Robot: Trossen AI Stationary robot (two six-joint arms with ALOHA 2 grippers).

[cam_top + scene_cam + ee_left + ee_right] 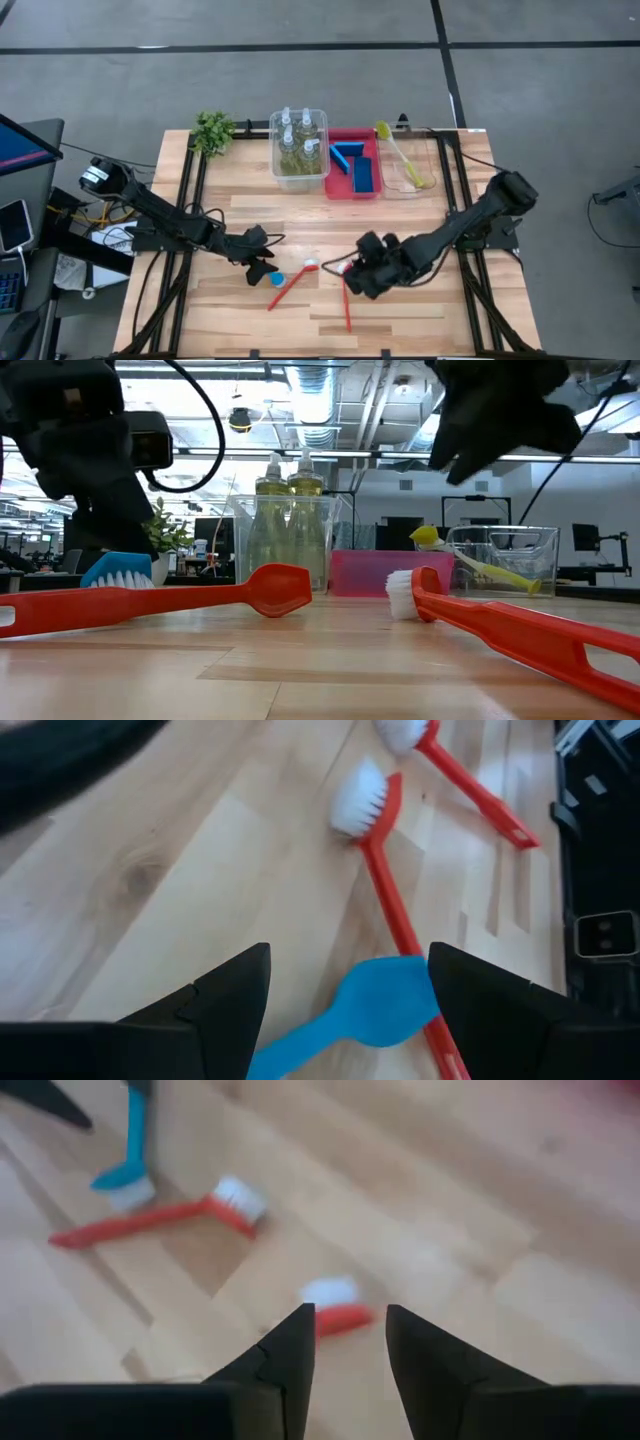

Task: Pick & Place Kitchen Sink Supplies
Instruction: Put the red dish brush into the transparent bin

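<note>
We note the table point(420, 215) with its bins along the far edge: the clear bin point(299, 150) holding bottles point(306, 152), the red bin point(352, 165) with blue sponges point(363, 174), and another clear bin point(411, 167) with a yellow-green brush point(400, 152). Near the front edge lie three loose brushes. The left gripper point(262, 263) hangs with fingers wide, the blue brush point(345, 1018) lying between them, handle running back under the wrist; we judge this arm nearest it. The right gripper point(360, 272), fingers at a narrow gap and empty, hovers over one red brush point(346, 295), whose long axis runs toward the front edge. The other red brush point(293, 283) lies slanted between both arms.
</note>
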